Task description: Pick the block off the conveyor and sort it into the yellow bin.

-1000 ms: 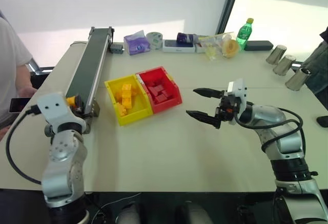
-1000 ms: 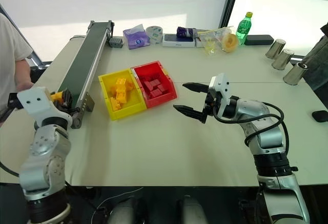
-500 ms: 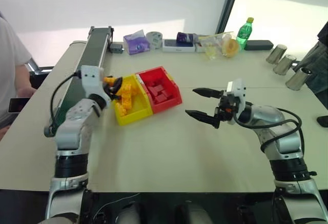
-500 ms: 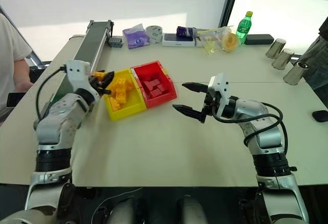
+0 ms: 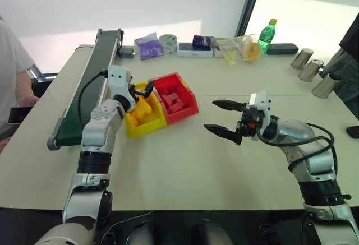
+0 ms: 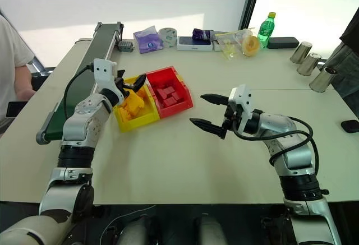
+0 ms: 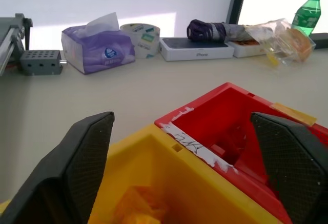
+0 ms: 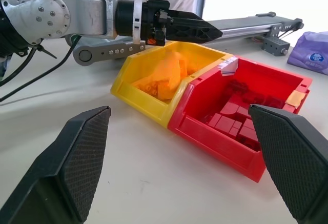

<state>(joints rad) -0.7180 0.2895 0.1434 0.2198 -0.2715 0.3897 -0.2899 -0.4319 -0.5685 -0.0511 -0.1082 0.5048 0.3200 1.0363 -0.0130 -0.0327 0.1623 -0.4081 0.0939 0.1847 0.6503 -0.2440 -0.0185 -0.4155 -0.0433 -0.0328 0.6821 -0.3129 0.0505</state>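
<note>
My left gripper [image 5: 143,89] hovers over the back of the yellow bin [image 5: 151,126], open, with nothing between its fingers [image 7: 82,152]. Several yellow-orange blocks [image 8: 164,75] lie piled in that bin, and I cannot tell the block apart from the others. To the left, the conveyor [image 5: 92,82] runs toward the far table edge, its dark green belt bare. My right gripper [image 5: 210,114] is held open and empty above the table, right of the bins and pointing at them.
A red bin [image 5: 174,96] of red blocks sits against the yellow bin's right side. A tissue pack [image 5: 149,46], tape roll [image 5: 168,43], white box [image 5: 195,50] and green bottle [image 5: 267,35] line the far edge. Metal cups [image 5: 310,70] stand far right. A person sits at the left.
My left arm swung from the conveyor's near end to over the yellow bin with the block, then opened; its fingers are now empty. The right arm stayed put.
</note>
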